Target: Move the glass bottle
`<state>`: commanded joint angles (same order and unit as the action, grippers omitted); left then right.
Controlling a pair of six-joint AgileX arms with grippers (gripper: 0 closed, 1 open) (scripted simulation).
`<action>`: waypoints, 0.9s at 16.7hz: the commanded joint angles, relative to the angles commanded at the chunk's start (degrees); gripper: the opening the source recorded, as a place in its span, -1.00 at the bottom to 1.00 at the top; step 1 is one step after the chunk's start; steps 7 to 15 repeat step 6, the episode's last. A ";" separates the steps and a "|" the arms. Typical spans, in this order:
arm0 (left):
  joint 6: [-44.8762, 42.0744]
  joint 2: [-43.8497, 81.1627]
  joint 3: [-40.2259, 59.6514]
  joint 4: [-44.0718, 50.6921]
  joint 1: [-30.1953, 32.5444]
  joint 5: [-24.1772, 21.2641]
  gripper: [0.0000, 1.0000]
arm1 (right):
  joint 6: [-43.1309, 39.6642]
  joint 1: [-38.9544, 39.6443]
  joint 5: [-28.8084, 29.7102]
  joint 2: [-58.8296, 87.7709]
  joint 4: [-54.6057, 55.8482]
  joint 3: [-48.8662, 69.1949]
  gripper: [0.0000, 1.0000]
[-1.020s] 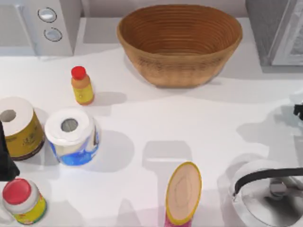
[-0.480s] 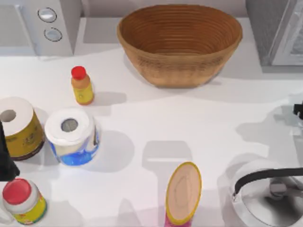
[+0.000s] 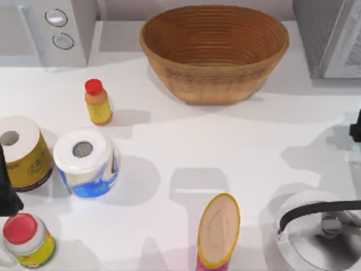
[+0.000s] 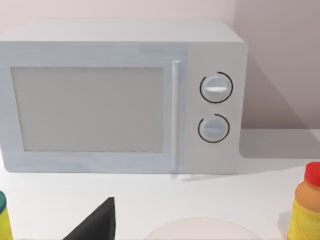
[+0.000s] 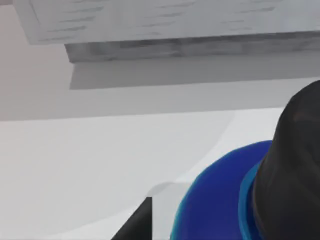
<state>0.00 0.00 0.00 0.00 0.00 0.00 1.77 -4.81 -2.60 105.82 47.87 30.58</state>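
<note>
The glass bottle looms very close in the right wrist view: cyan-blue body, darker blue shoulder and a black cap, standing on the white table. My right gripper is a dark shape at the table's right edge in the top view, right by the bottle. My left gripper is parked at the left edge, beside the paper rolls.
A wicker basket stands at the back centre and a microwave at the back left. An orange bottle, two paper rolls, a red-lidded jar, a kettle and a yellow-rimmed oval piece also stand on the table.
The dark part of my right gripper at the right edge has shifted slightly up and shows slightly more. Nothing else has moved.
</note>
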 joint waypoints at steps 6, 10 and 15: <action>0.00 0.00 0.00 0.00 0.00 0.00 1.00 | 0.00 0.00 0.00 0.00 0.00 0.00 1.00; 0.00 0.00 0.00 0.00 0.00 0.00 1.00 | 0.00 0.00 0.00 0.00 0.00 0.00 1.00; 0.00 0.00 0.00 0.00 0.00 0.00 1.00 | 0.00 0.00 0.00 0.00 0.00 0.00 1.00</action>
